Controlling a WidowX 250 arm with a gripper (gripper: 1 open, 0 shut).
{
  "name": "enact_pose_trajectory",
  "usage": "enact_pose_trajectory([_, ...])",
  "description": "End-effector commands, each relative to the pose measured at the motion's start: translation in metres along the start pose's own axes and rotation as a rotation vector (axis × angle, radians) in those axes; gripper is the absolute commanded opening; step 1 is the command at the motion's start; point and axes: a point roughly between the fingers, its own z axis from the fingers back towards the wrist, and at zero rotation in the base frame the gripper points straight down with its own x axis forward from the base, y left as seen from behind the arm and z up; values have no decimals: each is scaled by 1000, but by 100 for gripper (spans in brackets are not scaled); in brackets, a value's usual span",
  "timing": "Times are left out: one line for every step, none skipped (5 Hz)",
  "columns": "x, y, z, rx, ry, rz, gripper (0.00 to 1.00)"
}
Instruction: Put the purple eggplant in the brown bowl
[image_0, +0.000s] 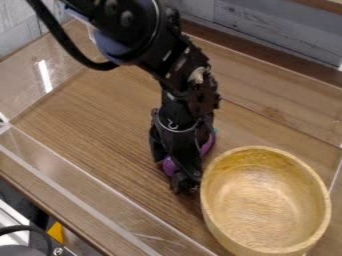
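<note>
Lifting from this pose risks losing the purple eggplant (168, 165), since we cannot confirm that both fingers bear on its sides. An off-centre grip on the glossy, rounded body could let it roll or slip out. The brown bowl (274, 152) is just beside the fingers; a low sideways move could strike its rim and push it across the table (94, 130). We would raise the load above the rim before traversing.

We see the arm (127, 30) reaching in from the upper left, with the gripper (183, 182) pointing down, low over the table. We cannot tell whether its fingers are spread or pinching. The eggplant is outside the bowl, partly hidden among the fingers.
</note>
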Motion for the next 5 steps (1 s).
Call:
enact_pose_trajectory([7, 5, 3, 19, -33, -6, 100])
enact_pose_trajectory([4, -2, 11, 14, -28, 5, 0])
enact_pose_trajectory([7, -10, 18, 8, -28, 2, 0])
enact_pose_trajectory([9, -18, 25, 3, -29, 1, 0])
enact_pose_trajectory([11, -17, 30, 2, -24, 30, 0])
